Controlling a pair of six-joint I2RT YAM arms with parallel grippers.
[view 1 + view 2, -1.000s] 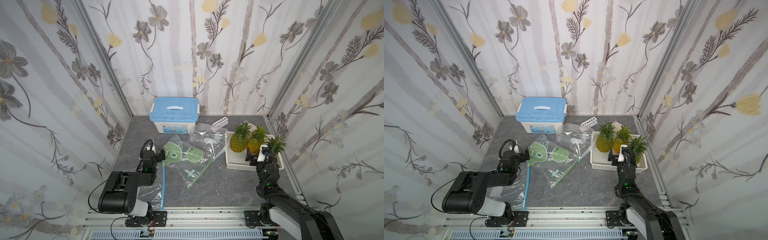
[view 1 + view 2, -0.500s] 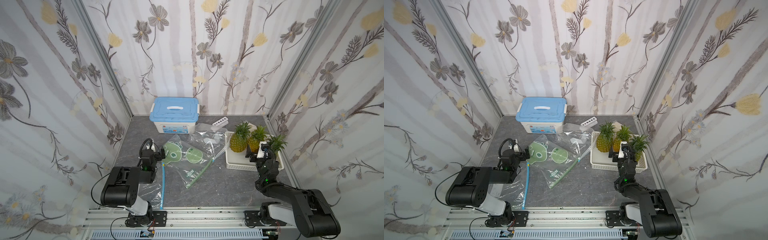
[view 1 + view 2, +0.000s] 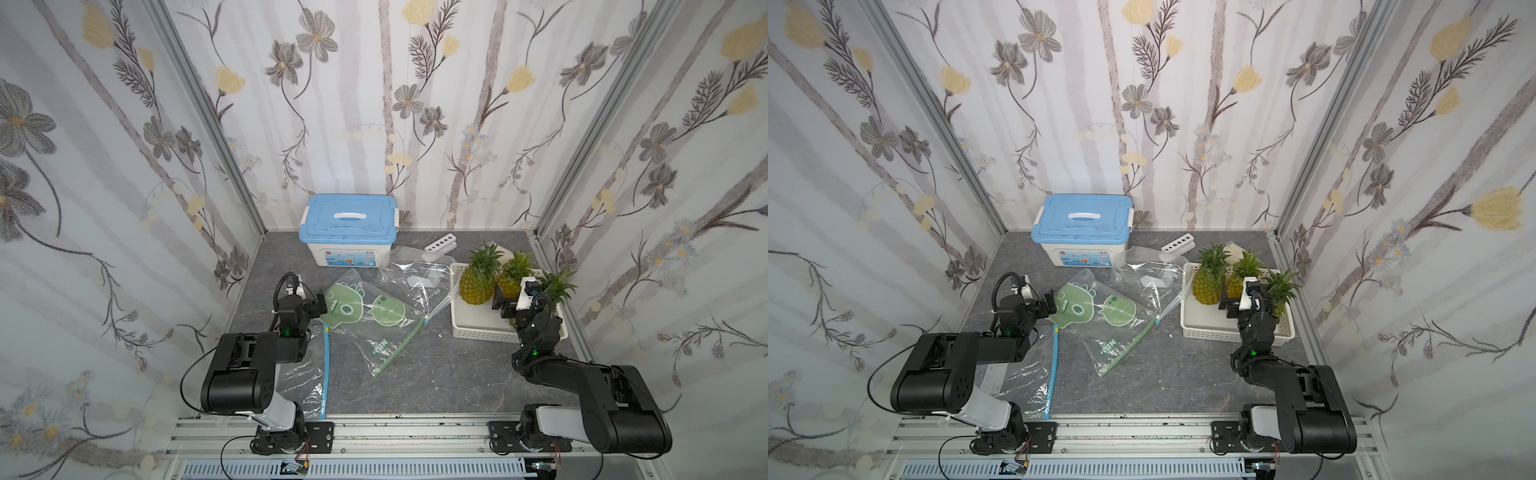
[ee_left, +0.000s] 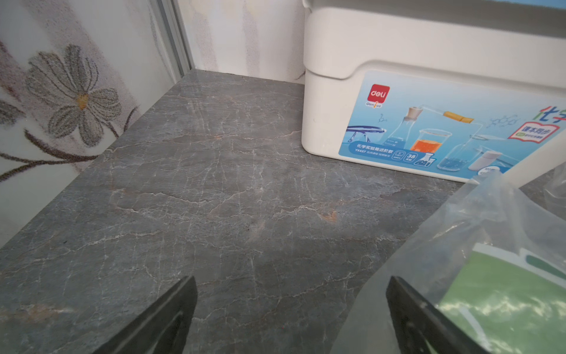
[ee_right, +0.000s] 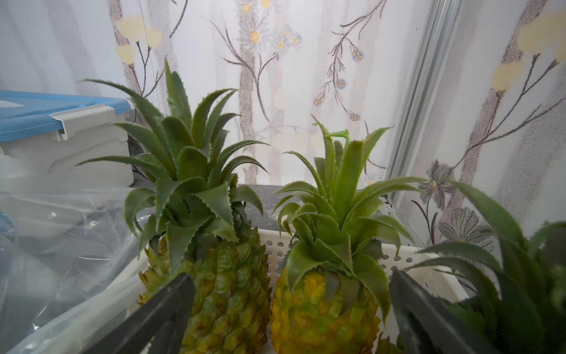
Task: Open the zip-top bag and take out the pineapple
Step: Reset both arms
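Three pineapples stand upright in a white basket (image 3: 478,332) at the right: a tall one (image 3: 478,286), a middle one (image 3: 508,282) and one (image 3: 557,286) behind my right wrist. My right gripper (image 3: 500,301) hangs open over the basket, with the tall pineapple (image 5: 214,291) and the middle pineapple (image 5: 321,306) in front of the open right gripper (image 5: 291,275). A zip-top bag with green cartoon prints (image 3: 365,316) lies flat mid-table. My left gripper (image 3: 322,303) is open at its left edge. In the left wrist view the left gripper (image 4: 291,282) holds nothing, and the bag (image 4: 490,260) is beside one finger.
A clear bag with a blue zip strip (image 3: 326,370) lies under my left arm. Another clear bag (image 3: 419,278) lies crumpled beside the basket. A white box with a blue lid (image 3: 349,216) and a white tube rack (image 3: 439,243) stand by the back wall.
My right arm's rear links have folded down into view at the front right, while its gripper stayed over the basket. The left arm shifted only slightly. Both grippers stayed open.
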